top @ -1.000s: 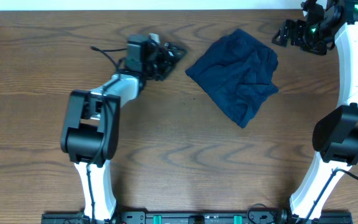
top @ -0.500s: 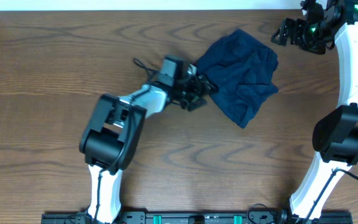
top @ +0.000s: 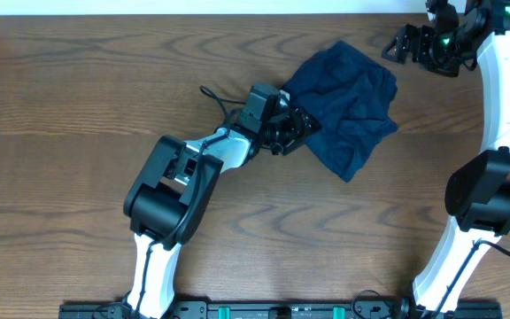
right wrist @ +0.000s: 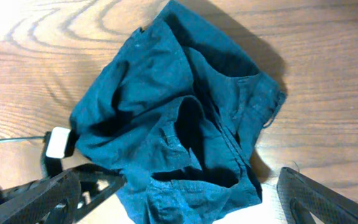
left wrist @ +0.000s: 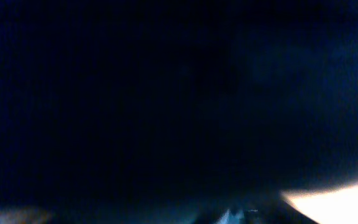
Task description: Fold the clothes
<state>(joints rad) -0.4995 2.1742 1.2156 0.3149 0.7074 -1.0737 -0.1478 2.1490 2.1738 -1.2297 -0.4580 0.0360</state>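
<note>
The clothes (top: 348, 106) are a crumpled dark navy garment lying on the wooden table right of centre, toward the back. My left gripper (top: 296, 127) is pressed into its left edge, fingers buried in the folds. In the left wrist view dark fabric (left wrist: 166, 93) fills nearly everything, so the jaws stay hidden. My right gripper (top: 404, 44) hovers beyond the garment's back right corner. In the right wrist view the clothes (right wrist: 179, 118) lie below the right gripper (right wrist: 185, 202), whose fingers stand wide apart with nothing between them.
The table (top: 78, 106) is brown wood grain, and its back edge (top: 193, 11) meets a white strip. A black cable (top: 220, 99) loops behind the left wrist. The left arm base (top: 158, 266) and right arm base (top: 467, 221) stand near the front.
The left arm has swung right from bare table to the garment's left edge, pushing into the fabric while its jaws narrowed. The right arm has hardly moved.
</note>
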